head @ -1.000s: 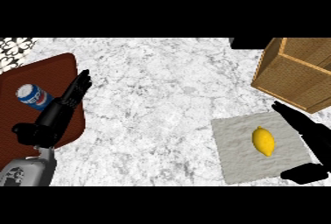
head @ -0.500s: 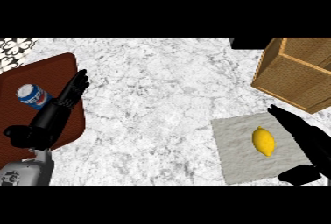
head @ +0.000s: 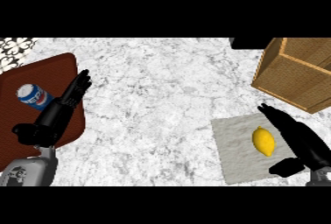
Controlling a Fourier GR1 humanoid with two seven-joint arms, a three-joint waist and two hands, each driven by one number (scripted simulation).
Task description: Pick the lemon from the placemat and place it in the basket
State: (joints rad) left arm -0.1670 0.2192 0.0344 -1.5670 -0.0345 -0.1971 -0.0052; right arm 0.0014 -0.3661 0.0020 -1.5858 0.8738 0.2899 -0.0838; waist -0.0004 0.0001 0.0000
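On the placemat one lemon lies lengthwise, tip toward the single basket. Just beside the lemon, my right robot hand is spread, fingers straight.

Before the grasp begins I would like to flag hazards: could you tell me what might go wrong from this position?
1. The right hand is open beside the lemon, not around it; closing from the side might nudge the rounded fruit so it rolls across the placemat.
2. The basket has tall walls; a low carry could clip its near wall.
3. The placemat may slide on the counter if the fingers drag it.
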